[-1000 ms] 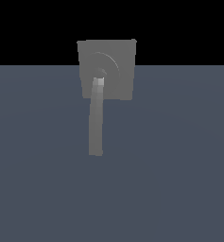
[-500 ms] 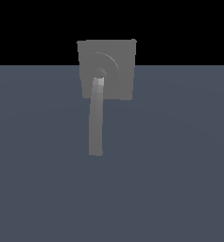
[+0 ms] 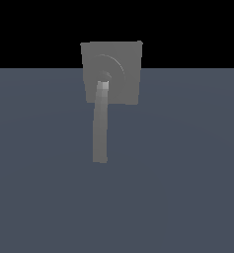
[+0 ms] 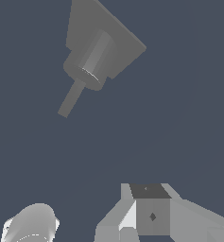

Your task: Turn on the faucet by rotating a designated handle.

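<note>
The faucet (image 3: 124, 62) is a matte grey square block with a round domed ring on its face, standing at the back of the dark blue-grey floor. The handle (image 3: 100, 129), a long, thin, slightly curved grey bar, runs from the hub (image 3: 105, 75) toward the front. In the wrist view the faucet (image 4: 120, 40) is seen at an angle, with the handle (image 4: 70, 102) sticking out of its hub. My gripper (image 4: 149, 193) shows only in the wrist view, as grey finger parts at the picture's edge. It is well apart from the faucet and holds nothing. The arm is not in the exterior view.
The flat blue-grey floor (image 3: 187, 173) spreads all around the faucet. A glossy white rounded part of the arm (image 4: 30, 224) shows in the wrist view beside the gripper.
</note>
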Robot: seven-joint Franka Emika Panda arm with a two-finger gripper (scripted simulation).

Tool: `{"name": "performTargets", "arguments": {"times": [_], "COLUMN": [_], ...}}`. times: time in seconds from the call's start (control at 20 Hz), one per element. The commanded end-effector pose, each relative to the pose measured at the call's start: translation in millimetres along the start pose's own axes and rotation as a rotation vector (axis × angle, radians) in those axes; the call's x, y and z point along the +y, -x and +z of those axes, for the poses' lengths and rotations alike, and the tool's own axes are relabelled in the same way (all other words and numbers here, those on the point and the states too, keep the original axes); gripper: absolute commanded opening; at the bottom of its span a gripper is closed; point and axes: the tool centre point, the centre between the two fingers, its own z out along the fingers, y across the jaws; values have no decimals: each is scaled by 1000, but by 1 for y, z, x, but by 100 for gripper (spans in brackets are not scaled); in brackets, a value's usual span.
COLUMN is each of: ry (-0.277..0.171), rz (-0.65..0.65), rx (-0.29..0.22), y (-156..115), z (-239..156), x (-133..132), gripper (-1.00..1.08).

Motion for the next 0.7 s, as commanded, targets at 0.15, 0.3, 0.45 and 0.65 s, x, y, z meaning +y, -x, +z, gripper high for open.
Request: {"name": "performTargets", "arguments": {"times": [0.15,0.3,0.45,0.65], "ry": [257,402,549,742], "rz": [-191,-301,-413,-566], "rx": [35,33,16,-33], "y": [-11,-17,-25,-36], "z": [-32,-51,-70,-95], "x": [2,-2,-8,-21], "gripper": [-100,-100,-100,-100]}}
